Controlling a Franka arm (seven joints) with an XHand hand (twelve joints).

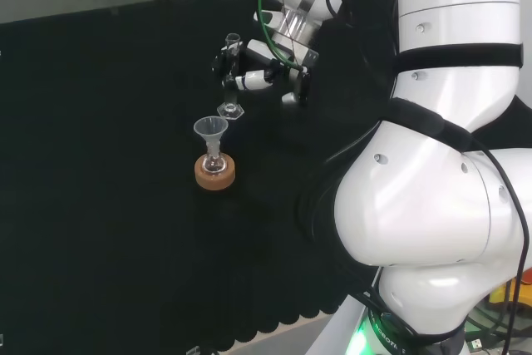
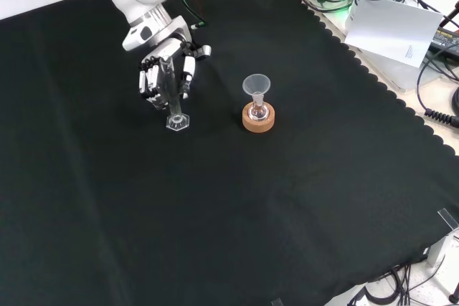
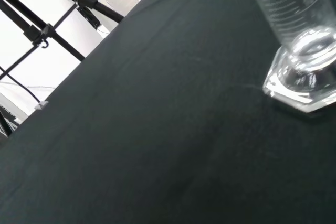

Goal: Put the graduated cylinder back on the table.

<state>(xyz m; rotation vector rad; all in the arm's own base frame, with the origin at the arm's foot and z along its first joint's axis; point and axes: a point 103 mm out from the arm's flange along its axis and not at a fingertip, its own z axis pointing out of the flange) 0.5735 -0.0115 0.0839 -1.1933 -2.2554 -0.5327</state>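
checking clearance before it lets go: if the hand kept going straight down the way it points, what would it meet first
The black cloth, probably. The hand is curled round the graduated cylinder, whose base looks at or just above the cloth, so the base would meet it first.

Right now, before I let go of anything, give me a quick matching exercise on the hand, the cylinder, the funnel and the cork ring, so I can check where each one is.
Things:
1. hand
2. graduated cylinder
3. funnel
4. cork ring

States:
A. sits in the neck of a small flask
B. lies flat on the black cloth under the flask
C. fingers curled round a clear tube
D. upright, hexagonal base at or just above the cloth, upper part held

Pairs: 1-C, 2-D, 3-A, 4-B
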